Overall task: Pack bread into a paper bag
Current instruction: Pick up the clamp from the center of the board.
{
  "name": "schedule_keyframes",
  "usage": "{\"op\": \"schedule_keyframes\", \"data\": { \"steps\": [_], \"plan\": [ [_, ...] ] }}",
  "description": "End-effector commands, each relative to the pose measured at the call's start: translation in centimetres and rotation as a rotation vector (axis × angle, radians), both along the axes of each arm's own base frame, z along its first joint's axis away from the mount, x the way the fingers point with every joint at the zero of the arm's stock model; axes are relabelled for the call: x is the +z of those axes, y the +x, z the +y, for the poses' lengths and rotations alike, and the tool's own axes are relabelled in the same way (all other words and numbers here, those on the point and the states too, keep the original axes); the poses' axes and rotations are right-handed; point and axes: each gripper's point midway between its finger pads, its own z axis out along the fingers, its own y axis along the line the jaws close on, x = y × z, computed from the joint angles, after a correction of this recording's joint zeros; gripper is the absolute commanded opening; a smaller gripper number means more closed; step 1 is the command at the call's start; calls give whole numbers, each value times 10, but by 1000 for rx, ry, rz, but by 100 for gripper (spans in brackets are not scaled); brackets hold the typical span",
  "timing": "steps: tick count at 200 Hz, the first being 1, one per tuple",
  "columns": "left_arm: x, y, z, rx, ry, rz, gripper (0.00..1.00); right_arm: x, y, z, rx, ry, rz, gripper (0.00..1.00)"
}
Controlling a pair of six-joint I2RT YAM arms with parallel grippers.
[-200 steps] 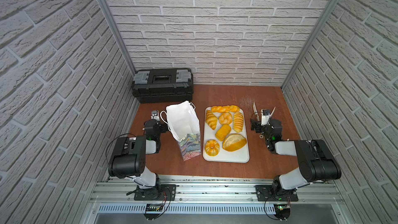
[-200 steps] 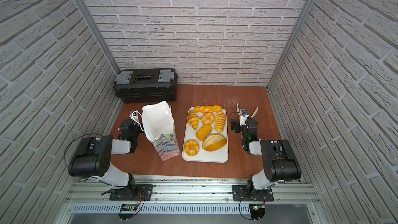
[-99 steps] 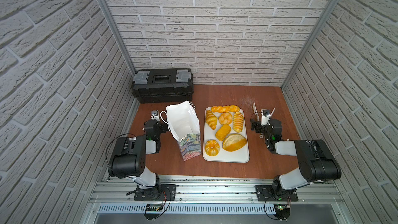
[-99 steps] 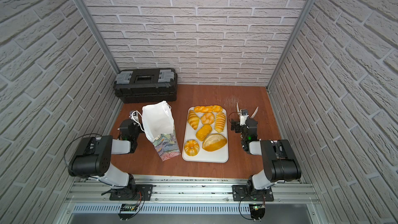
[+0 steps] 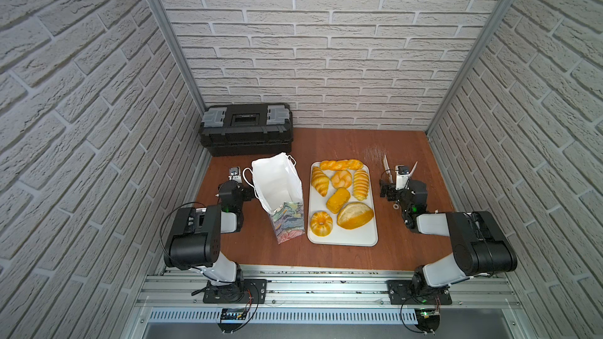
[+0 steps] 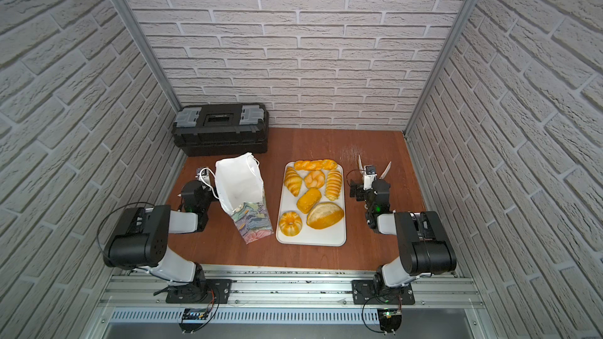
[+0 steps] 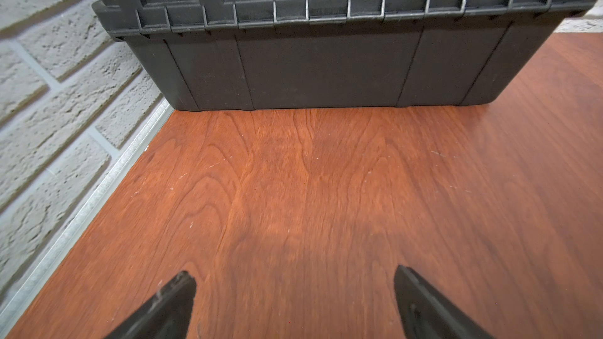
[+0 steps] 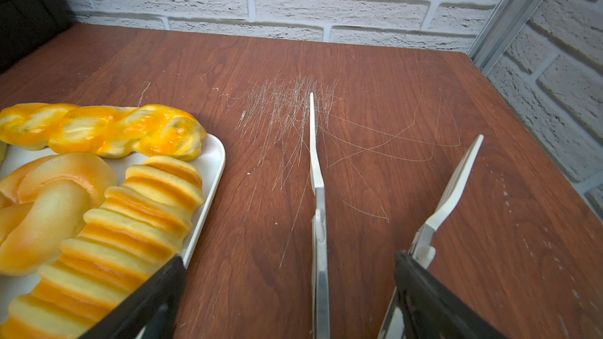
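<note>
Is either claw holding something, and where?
Left gripper holds nothing. Tongs lie on the table beneath the right gripper, jaws open; they aren't gripped.

The paper bag [image 5: 277, 184] stands upright with its mouth open just to the right of the left gripper [image 7: 293, 270]. It is white inside and swirl-painted outside, and one cord handle hangs toward that gripper. The bread, glossy and golden, lies flat to the left of the right gripper [image 8: 287, 256]. The ridged roll [image 5: 361, 184] is nearest, with the knot roll [image 5: 341, 179] and croissant [image 5: 319, 180] beyond. The braided stick [image 5: 341, 165] lies crosswise ahead. The small loaf [image 5: 338, 200], ring [image 5: 321, 223] and flour-dusted oval loaf [image 5: 355, 216] lie nearer the arm bases.
</note>
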Motion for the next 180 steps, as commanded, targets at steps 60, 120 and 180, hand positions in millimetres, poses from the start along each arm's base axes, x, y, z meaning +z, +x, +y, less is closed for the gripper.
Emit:
{"op": "schedule_keyframes", "data": {
  "steps": [60, 120, 180],
  "plan": [
    [12, 7, 2, 0, -12, -40, 98, 14, 5, 1, 13, -4, -47, 99],
    [29, 9, 7, 24, -17, -10, 98, 34, 16, -10, -54, -14, 105, 99],
    [72, -25, 32, 190, 73, -20, 98, 52, 4, -26, -162, -3, 165, 99]
  ]
}}
